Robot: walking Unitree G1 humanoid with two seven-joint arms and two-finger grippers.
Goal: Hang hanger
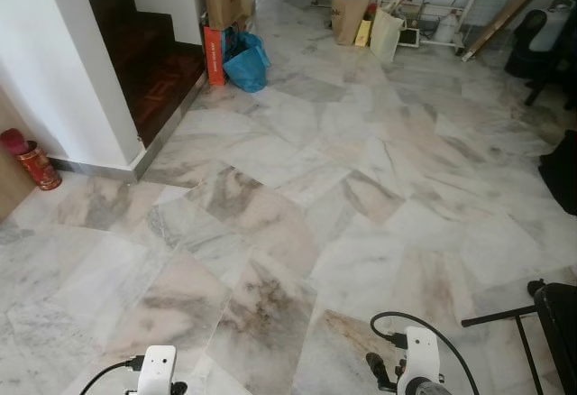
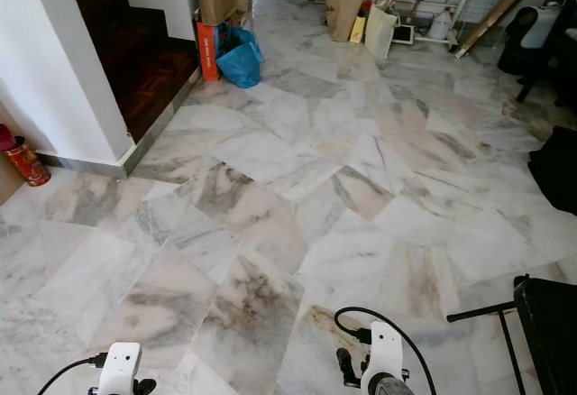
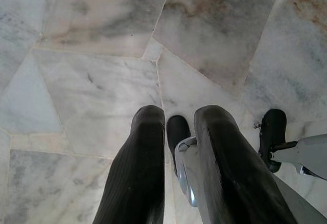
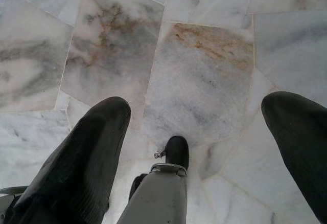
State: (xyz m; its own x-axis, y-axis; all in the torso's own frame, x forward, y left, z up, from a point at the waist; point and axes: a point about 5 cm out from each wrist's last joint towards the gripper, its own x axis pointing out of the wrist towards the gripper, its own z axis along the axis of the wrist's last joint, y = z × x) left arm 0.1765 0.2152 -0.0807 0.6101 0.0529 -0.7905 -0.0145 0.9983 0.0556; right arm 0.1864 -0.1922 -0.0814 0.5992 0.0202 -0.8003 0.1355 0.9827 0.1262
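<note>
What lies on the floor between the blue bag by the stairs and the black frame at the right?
Nothing: in the left eye view, bare marble floor runs from the blue bag to the black frame.
</note>
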